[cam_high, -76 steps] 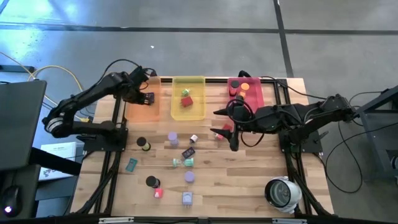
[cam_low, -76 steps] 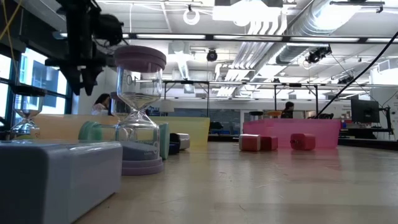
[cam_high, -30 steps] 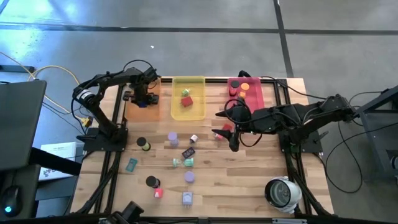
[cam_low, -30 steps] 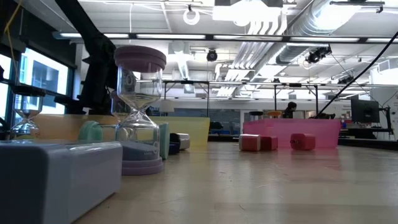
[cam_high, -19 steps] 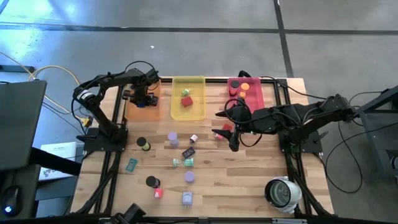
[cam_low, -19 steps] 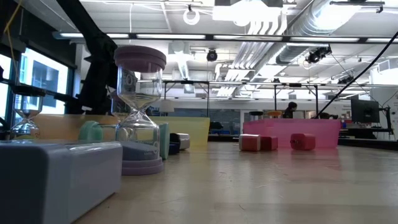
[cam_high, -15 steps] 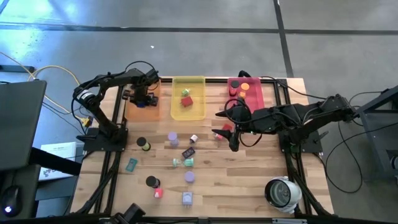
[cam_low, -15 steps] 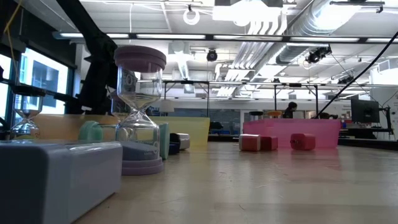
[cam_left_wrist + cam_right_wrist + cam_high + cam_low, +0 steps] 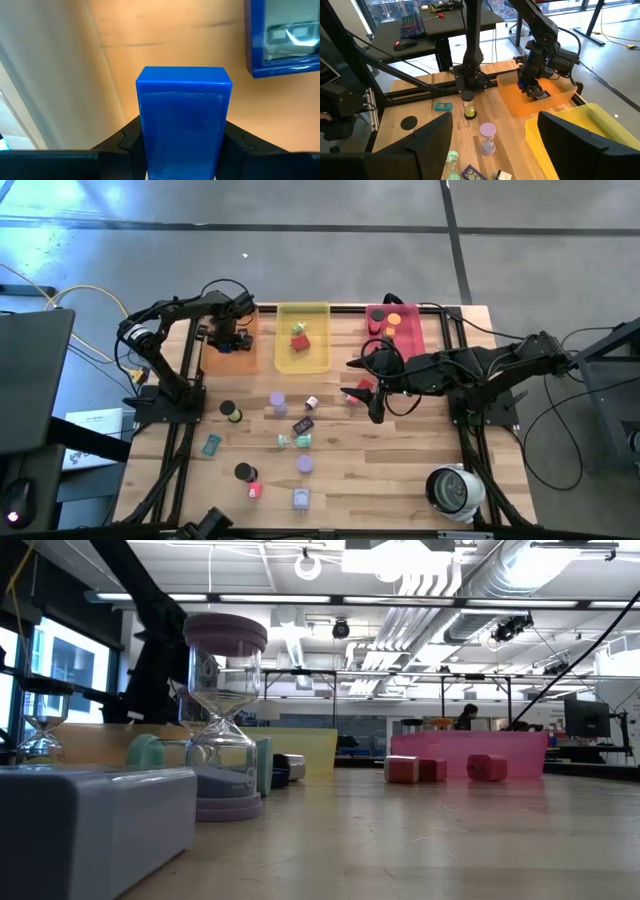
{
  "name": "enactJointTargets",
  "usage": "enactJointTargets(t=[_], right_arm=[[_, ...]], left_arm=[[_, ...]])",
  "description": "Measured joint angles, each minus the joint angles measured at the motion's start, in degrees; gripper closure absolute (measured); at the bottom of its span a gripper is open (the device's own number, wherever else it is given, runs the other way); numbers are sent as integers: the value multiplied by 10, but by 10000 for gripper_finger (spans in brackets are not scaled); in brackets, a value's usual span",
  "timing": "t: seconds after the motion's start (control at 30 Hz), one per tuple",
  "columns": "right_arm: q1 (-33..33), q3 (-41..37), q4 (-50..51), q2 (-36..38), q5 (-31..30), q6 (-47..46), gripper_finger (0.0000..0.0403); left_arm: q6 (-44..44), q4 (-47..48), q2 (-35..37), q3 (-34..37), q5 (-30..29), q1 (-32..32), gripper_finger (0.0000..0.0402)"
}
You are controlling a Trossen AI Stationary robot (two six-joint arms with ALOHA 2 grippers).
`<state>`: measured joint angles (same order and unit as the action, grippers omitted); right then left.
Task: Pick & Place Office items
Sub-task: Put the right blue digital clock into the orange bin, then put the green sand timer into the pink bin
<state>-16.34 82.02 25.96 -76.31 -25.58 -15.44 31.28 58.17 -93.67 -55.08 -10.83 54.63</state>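
My left gripper stands over the orange tray at the table's far left, pointing down and shut on a blue block. A blue-framed flat piece lies on the tray floor beside it. Loose office items lie across the middle of the table, among them a lavender hourglass, a teal piece and a black disc. My right gripper hangs open above the table's middle right with nothing between its fingers. My left gripper pinches the blue block's two long sides between its two fingers. The fingers come from above, pointing steeply down along the block. The block's free end points at the tray floor; whether it touches the floor, I cannot tell.
A yellow tray with a red cube and a pink tray with discs stand along the far edge. A white-grey round device sits at the near right corner. Bare wood lies right of the loose items.
Since the earliest frames my left gripper has come down over the orange tray with the blue block. In the last second nothing has visibly moved.
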Motion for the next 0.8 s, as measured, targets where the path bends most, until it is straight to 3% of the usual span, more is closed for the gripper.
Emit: enactJointTargets(t=[0.2, 0.57, 0.8], right_arm=[[0, 0, -1, -9, 0, -13, 121], [0, -1, -24, -21, 9, -13, 121], [0, -1, -36, -21, 9, -13, 121]], left_arm=[[-13, -1, 0, 10, -3, 0, 239], [-39, 9, 0, 16, 2, 0, 134], [-49, 58, 3, 8, 6, 0, 121]])
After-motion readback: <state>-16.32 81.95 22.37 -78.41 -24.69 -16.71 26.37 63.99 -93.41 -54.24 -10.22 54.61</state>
